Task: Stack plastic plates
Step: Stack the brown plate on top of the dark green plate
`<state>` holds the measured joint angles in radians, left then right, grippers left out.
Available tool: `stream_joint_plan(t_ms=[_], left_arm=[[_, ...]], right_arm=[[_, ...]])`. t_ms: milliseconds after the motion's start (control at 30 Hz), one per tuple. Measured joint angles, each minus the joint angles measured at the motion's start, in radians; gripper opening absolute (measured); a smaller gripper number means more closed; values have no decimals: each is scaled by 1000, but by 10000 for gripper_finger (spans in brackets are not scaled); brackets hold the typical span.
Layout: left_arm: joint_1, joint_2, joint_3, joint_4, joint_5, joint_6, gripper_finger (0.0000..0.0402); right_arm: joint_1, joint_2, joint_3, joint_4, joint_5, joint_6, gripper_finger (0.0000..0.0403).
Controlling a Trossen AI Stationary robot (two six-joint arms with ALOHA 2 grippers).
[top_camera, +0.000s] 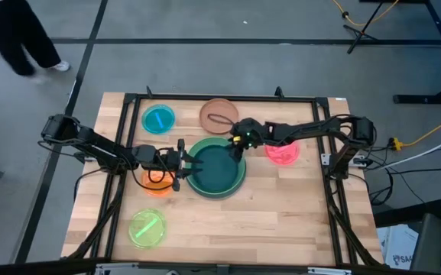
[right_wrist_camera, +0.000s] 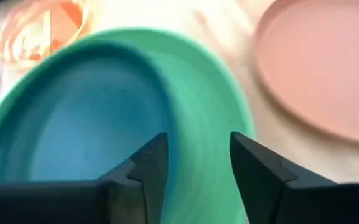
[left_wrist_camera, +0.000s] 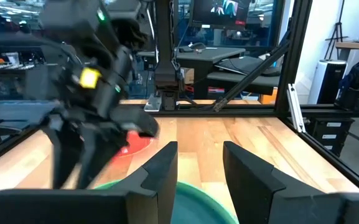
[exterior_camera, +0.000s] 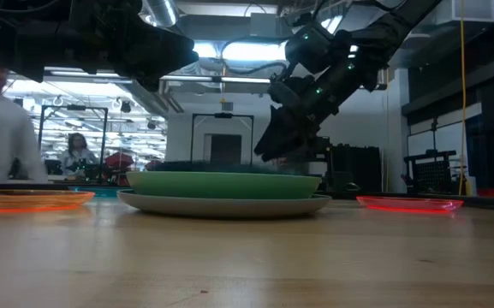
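A wooden counter framed in black rails is seen from above, with grey floor around it and a person's legs at the far left corner. Eight plates can be counted, though the grey one is made out only in the low view. Three are stacked at the counter's middle: a teal plate lies in a green plate, and in the low view the grey plate is seen beneath them. Five lie singly: a cyan plate and a terracotta plate along the far edge, a pink plate to the right of the stack, an orange plate to its left, and a yellow-green plate near the front left.

Two arms are counted. The left pincer is held at the stack's left rim, its fingers apart and nothing between them. The right pincer is held over the stack's far right rim, fingers likewise apart and empty; in its wrist view the green rim is seen just beyond the fingertips.
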<state>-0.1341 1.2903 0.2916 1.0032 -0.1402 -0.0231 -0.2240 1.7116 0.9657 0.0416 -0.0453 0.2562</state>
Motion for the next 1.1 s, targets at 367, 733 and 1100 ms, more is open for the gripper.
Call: stream_joint_plan(t_ms=[367,733,1100], left_arm=[[0,0,0,0,-7,0,121],[1,0,0,1,-19,0,121],[1,0,0,-1,-23,-2,122]], right_arm=[[-160,-105,1,-18,227,-56,168],[-379,16,8,30,77,54,154],[-392,257,337,-278,8,26,154]])
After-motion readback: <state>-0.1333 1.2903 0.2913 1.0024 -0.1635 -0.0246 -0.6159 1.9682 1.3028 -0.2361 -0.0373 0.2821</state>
